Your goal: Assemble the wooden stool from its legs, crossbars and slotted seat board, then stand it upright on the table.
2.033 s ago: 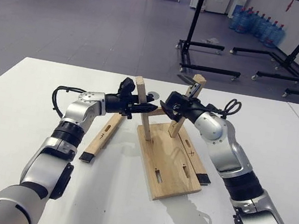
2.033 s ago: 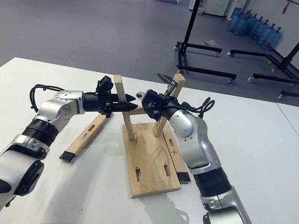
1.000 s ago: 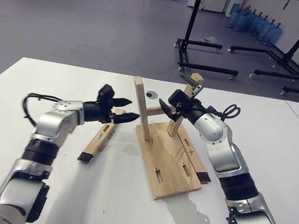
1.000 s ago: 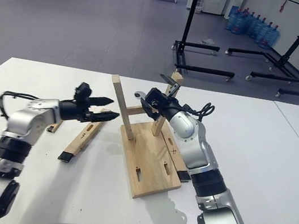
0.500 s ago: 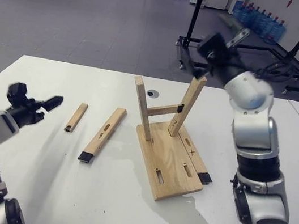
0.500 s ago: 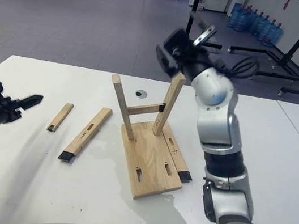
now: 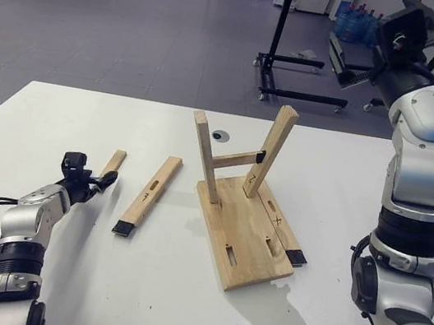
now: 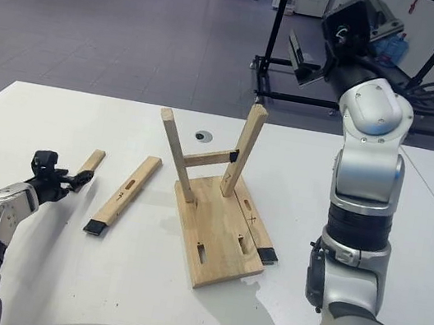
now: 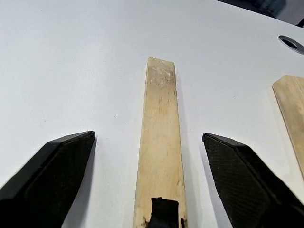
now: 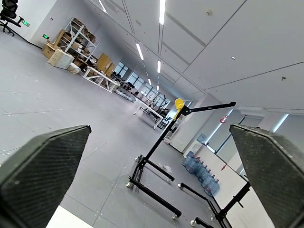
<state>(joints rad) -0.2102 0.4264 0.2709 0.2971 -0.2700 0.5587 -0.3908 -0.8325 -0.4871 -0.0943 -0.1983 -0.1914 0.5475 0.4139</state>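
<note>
Both arms withdrawn from legs standing on seat. Left claw open, astride loose crossbar, left. Right claw open, raised high. Likely fetching crossbar next.

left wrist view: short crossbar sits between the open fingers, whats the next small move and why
Probably ease the left end effector forward along the short crossbar, then close. Its fingers are open, one either side of it, and it lies flat on the table, but only the end nearest the wrist is between them.
</note>
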